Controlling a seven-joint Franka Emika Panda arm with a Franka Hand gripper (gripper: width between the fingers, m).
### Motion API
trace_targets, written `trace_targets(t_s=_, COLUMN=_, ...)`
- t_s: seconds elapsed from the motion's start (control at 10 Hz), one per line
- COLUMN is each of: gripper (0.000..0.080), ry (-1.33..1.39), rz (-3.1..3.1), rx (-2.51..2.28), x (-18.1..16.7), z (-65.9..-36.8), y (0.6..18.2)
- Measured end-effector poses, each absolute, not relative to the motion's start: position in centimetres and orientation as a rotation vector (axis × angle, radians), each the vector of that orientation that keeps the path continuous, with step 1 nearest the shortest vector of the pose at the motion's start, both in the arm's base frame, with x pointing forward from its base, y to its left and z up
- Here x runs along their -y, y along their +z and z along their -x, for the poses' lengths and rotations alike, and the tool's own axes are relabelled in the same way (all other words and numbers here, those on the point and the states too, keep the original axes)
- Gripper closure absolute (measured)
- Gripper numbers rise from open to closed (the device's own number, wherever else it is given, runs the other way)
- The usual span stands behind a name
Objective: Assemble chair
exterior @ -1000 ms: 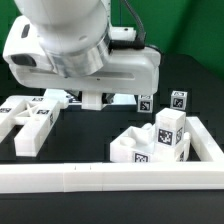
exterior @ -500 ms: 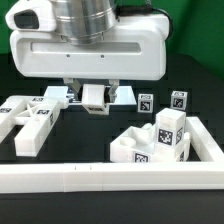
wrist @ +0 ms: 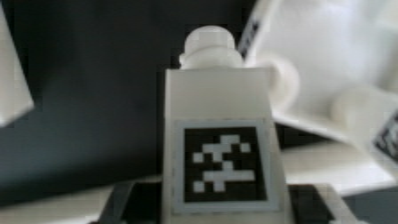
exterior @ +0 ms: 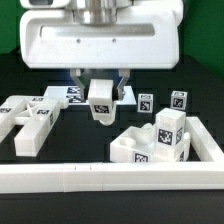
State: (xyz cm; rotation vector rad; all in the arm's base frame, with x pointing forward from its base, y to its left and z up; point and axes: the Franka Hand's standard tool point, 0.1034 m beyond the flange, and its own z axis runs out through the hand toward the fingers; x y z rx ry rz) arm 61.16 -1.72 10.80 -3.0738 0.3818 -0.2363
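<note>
The claw point(exterior: 101, 88) is gripping one tagged chair piece point(exterior: 101, 106). Other pieces point(exterior: 30, 122) are lying loose, apparently awaiting joining.

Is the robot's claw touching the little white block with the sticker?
Touching. In the exterior view the gripper pinches the white block from both sides, with no gap showing.

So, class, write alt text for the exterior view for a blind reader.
The gripper holds a tagged white chair piece over the black table. At the exterior view's left lies a loose frame piece; at its right a cluster sits inside the white rail.
</note>
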Motion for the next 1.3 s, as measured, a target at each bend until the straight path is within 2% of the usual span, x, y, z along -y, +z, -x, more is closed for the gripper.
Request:
trace_targets(t_s=0.2, gripper=0.0509, ry=-0.386, rz=3.072, rx=-0.379, x=1.8, z=-61.8, y=11.1)
trace_targets(t_s=0.5, gripper=0.0509, ry=-0.380, rz=3.073, rx=-0.382, x=1.4, z=-61.4, y=10.8)
trace_targets(t_s=0.7, gripper=0.0509, ry=-0.386, rz=3.058, rx=-0.383, x=-0.6, z=-60.8, y=11.5)
trace_targets(t_s=1.0, gripper=0.0509, ry=-0.425, rz=3.057, rx=-0.384, x=-0.6, z=-60.7, y=11.3)
trace_targets(t_s=1.3, gripper=0.0509, ry=-0.776, rz=3.015, rx=-0.380, x=-0.6, z=-60.7, y=11.8)
